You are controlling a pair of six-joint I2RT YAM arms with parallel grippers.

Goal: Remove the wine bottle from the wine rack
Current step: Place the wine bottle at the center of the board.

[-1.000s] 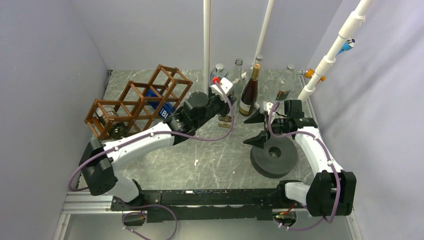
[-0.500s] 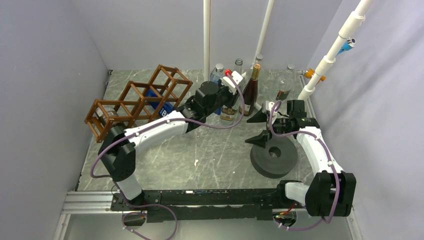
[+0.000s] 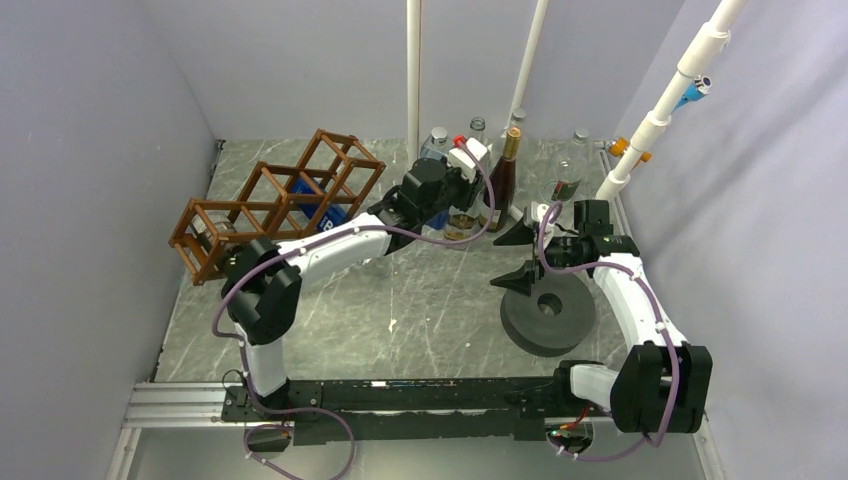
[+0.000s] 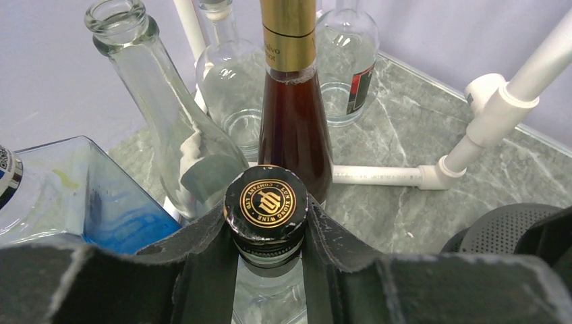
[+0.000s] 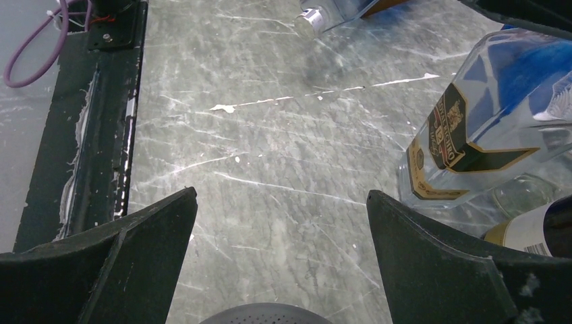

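Black-capped wine bottle: upright, neck clamped in left claw; carried further back than a second ago, now just in front of the dark red bottle. Wooden wine rack: well apart on the left of the worktop, unmoved, blue bottle inside. Right claw: spread wide, unchanged, beside the grey disc.

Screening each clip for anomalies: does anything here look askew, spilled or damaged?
Nothing spilled or broken. The wine rack sits slantwise on the table, a blue bottle inside. Small white flecks lie mid-table. The left pincer grips a black-capped bottle close beside the dark bottle.
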